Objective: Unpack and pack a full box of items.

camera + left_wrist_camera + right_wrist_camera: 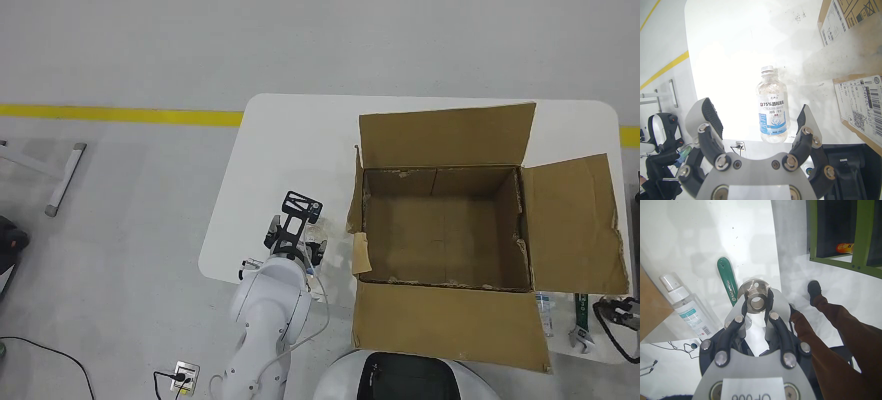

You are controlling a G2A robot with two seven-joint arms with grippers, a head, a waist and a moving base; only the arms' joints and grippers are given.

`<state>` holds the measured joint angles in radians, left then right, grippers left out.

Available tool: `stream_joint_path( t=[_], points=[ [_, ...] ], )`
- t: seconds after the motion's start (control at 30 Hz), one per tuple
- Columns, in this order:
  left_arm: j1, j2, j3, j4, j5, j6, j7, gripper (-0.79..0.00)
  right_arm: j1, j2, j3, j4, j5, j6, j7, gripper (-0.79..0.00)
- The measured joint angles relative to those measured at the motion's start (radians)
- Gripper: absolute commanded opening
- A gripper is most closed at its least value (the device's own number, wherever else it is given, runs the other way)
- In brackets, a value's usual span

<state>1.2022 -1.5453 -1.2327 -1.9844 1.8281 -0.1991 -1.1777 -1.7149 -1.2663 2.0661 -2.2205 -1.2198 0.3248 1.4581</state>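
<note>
An open cardboard box [445, 138] stands on the white table [290, 140] with its flaps spread and its inside bare. A clear bottle [773, 111] with a white cap and a blue-and-white label lies on the table by the box's left side. My left gripper [759, 113] hovers over it, open, its fingers either side of the bottle's lower half. My right gripper [757, 301] is shut on a metal flange [754, 291], off the box's front right corner [618, 318].
A clear spray bottle [687, 311] and a green-handled wrench [726, 275] lie on the table beside the right gripper, near the table's edge. A green shelf frame [836, 256] stands on the floor beyond.
</note>
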Motion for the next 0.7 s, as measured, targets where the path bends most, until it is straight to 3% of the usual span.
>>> stream_joint_path(
  t=[0.2, 0.37, 0.63, 0.7],
  points=[
    [0.000, 0.000, 0.000, 0.000, 0.000, 0.000, 0.000, 0.000, 0.006, 0.001, -0.012, 0.024, -0.002, 0.003, -0.015, -0.785],
    [0.000, 0.000, 0.000, 0.000, 0.000, 0.000, 0.000, 0.000, 0.013, 0.002, -0.015, 0.040, -0.001, 0.001, -0.017, -0.677],
    [0.000, 0.000, 0.000, 0.000, 0.000, 0.000, 0.000, 0.000, 0.026, 0.005, -0.026, 0.064, 0.000, -0.004, -0.013, -0.591],
    [0.000, 0.000, 0.000, 0.000, 0.000, 0.000, 0.000, 0.000, 0.028, 0.005, -0.024, 0.066, 0.001, -0.004, -0.013, -0.520]
  ],
)
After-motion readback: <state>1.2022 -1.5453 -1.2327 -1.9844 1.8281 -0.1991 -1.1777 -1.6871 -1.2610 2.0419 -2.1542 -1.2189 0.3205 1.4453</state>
